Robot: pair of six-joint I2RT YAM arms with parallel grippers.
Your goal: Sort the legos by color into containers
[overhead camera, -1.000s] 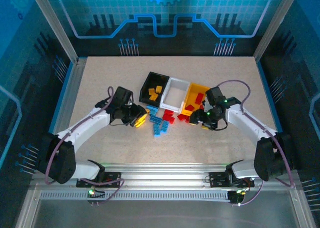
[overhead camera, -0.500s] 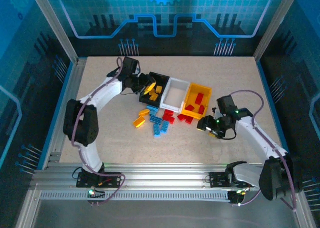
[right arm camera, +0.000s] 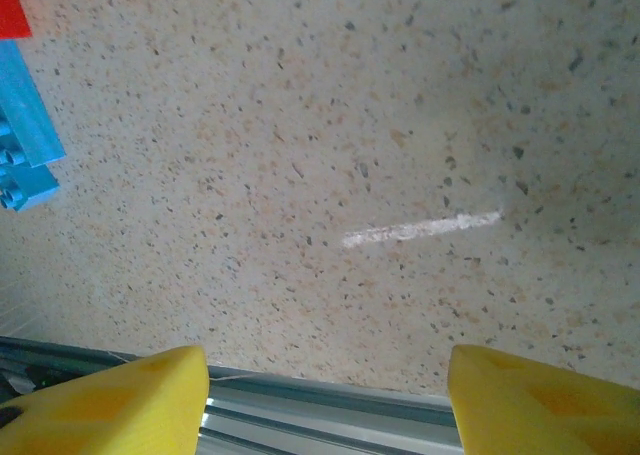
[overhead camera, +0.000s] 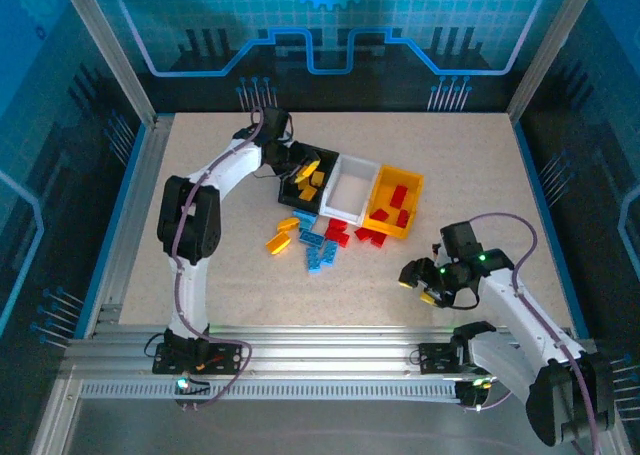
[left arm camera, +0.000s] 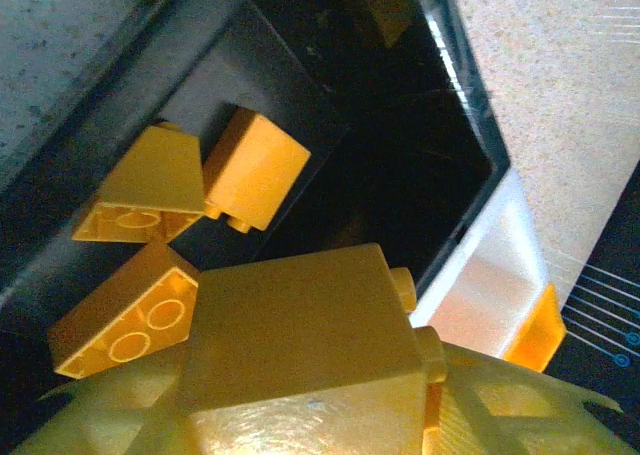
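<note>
Upper left of centre, the left gripper (overhead camera: pixel 303 165) hangs over the black bin (left arm camera: pixel 400 155), a yellow brick (left arm camera: pixel 300 335) against its fingers (left arm camera: pixel 520 415); clamped or loose, I cannot tell. Loose legos (overhead camera: pixel 320 237) lie mid-frame. Lower right, the right gripper (overhead camera: pixel 425 285) stands with its jaws apart over bare table (right arm camera: pixel 350 125).

Left arm (overhead camera: pixel 215 175) arcs along left side; left end effector (overhead camera: pixel 303 165), gripping yellow brick (left arm camera: pixel 300 345), blocks black bin (overhead camera: pixel 330 165) mouth. Loose bricks (overhead camera: pixel 318 237) crowd near side of bins (overhead camera: pixel 355 161). Far and right surface (overhead camera: pixel 470 165) bare.
</note>
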